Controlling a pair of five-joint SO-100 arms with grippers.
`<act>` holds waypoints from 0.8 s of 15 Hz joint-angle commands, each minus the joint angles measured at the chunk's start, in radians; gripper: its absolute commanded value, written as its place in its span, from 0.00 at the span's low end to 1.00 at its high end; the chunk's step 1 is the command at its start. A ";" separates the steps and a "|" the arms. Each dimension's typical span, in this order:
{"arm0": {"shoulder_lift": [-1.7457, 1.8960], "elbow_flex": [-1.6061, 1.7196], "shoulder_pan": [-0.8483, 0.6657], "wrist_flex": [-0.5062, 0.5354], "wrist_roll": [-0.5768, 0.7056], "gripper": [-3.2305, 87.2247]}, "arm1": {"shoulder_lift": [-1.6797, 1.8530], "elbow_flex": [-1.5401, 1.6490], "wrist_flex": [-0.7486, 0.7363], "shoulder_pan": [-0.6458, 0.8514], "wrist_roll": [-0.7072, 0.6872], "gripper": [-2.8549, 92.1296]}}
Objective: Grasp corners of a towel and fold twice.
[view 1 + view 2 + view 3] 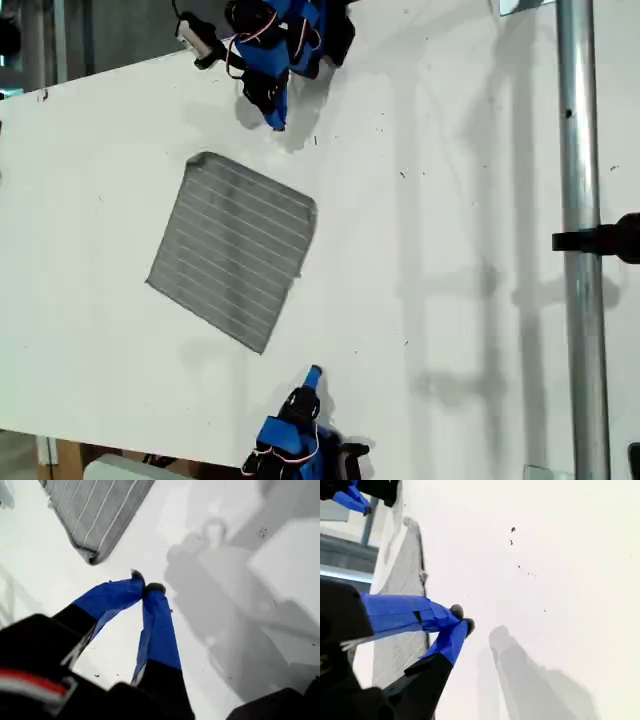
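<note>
Towel lies flat on the white table toward the exterior view's left, turned like a diamond between the two arms, with all four corners free. Only part of it shows in each wrist view: the first wrist view cuts off everything but one rounded corner, and the second wrist view shows a narrow strip along one edge, partly covered by a blue finger. A small pale tag sits on that edge; its detail cannot be made out.

My first gripper hovers over bare table just short of the corner, fingertips pressed together on nothing. My second gripper – at the exterior view's bottom edge – also has its tips together, empty, beside the towel. Both arm bases are cut off by the exterior view's edges.

A metal pole carrying a black clamp crosses the exterior view's right, well apart from the towel
</note>
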 commanded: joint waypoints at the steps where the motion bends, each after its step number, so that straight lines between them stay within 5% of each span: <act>1: 0.003 0.005 -0.244 0.000 -0.471 0.01 | -0.003 -0.012 0.008 -0.147 -0.003 0.03; 12: 0.003 0.005 -0.244 0.000 -0.476 0.00 | -0.003 -0.012 0.008 -0.149 -0.003 0.03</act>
